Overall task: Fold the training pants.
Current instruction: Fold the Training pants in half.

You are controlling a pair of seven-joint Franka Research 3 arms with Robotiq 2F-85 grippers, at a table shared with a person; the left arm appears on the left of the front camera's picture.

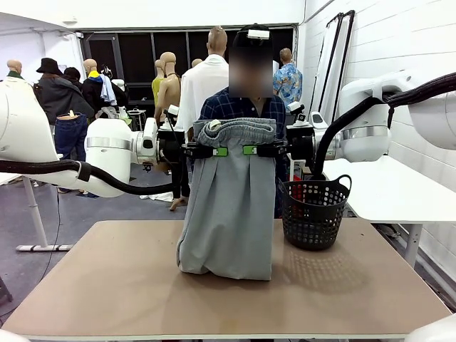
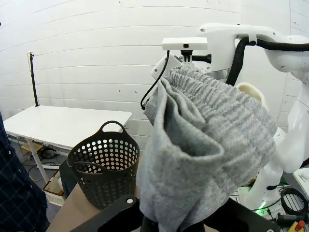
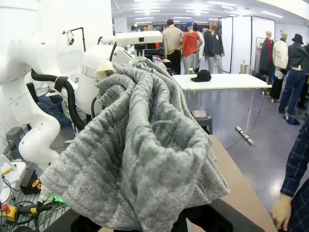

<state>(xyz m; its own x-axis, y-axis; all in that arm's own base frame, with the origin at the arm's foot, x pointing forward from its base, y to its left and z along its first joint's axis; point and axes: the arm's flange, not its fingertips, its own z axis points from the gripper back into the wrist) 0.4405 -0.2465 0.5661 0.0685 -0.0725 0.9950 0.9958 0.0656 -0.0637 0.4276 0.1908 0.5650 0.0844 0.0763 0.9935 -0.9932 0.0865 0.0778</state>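
Note:
The light grey training pants (image 1: 228, 206) hang in mid-air over the table, waistband bunched at the top, the lower end resting on the tabletop. My left gripper (image 1: 216, 150) is shut on the left part of the waistband. My right gripper (image 1: 254, 149) is shut on the right part, and the two almost meet in the middle. In the left wrist view the grey fabric (image 2: 203, 145) drapes over my fingers and hides the tips. The right wrist view shows the same cloth (image 3: 145, 145) heaped over the fingers.
A black mesh basket (image 1: 313, 210) stands on the brown table (image 1: 107, 285) just right of the pants. A person in a dark plaid shirt (image 1: 221, 107) stands behind the pants at the far side. A white table (image 1: 399, 189) sits to the right.

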